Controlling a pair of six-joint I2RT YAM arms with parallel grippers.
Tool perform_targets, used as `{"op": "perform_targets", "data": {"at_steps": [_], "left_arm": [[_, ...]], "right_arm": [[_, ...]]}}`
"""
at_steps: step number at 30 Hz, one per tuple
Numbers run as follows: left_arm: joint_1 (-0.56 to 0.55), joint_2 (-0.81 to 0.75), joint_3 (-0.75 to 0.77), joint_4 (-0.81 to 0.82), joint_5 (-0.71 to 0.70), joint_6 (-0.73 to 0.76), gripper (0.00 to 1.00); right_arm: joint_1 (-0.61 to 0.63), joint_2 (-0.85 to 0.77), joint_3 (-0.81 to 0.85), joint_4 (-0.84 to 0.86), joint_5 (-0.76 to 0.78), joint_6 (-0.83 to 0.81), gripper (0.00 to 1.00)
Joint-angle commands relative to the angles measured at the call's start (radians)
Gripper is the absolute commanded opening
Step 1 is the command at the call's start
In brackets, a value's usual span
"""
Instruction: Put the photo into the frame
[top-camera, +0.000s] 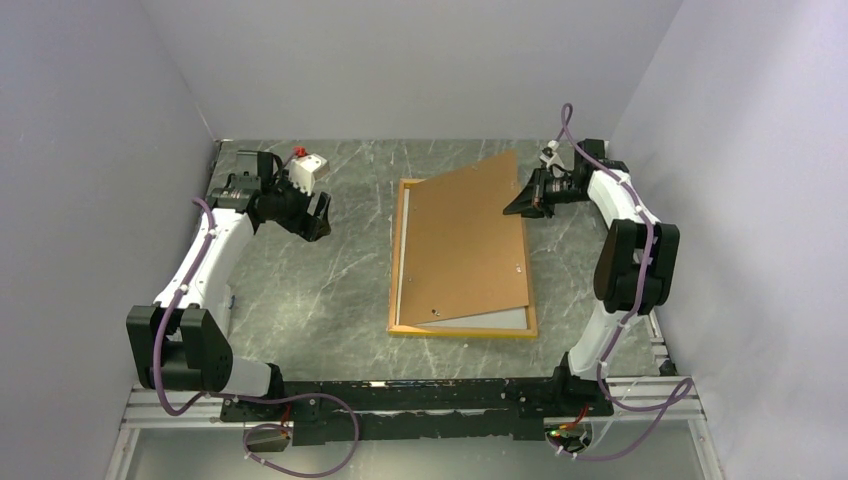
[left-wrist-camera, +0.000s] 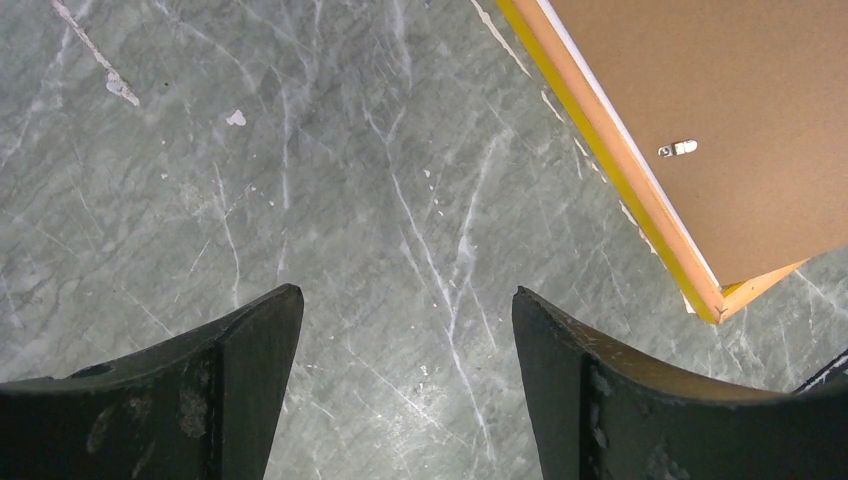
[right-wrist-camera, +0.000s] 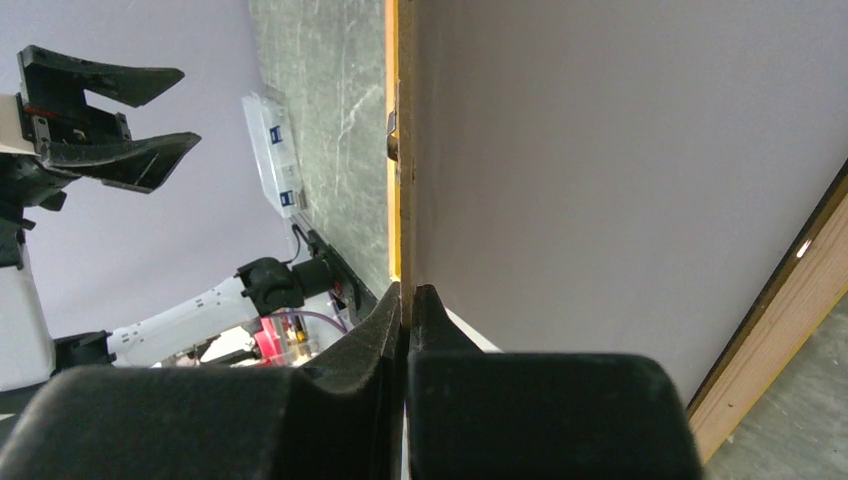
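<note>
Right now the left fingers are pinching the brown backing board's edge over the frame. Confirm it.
Wrong arm. The right fingers pinch the backing board at its edge over the frame, as the right wrist view shows; the left fingers are open.

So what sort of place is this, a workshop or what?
Probably a robotics lab test cell: a left arm and right arm bolted to a base rail, a marble-patterned table, plain pale walls closing it in.

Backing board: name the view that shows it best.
Top external: the whole brown backing board shows, lying askew over the frame. Left wrist catches one corner; right wrist only its edge, pinched by the right gripper.
</note>
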Motion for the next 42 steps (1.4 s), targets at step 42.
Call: {"op": "perform_targets", "data": {"at_steps": [42], "left_arm": [[-0.118, 0.095, -0.194, 0.178, -0.078, 0.043, 0.79]], "right_arm": [[0.132, -0.007, -0.275, 0.593, -0.057, 0.347, 0.01]]}}
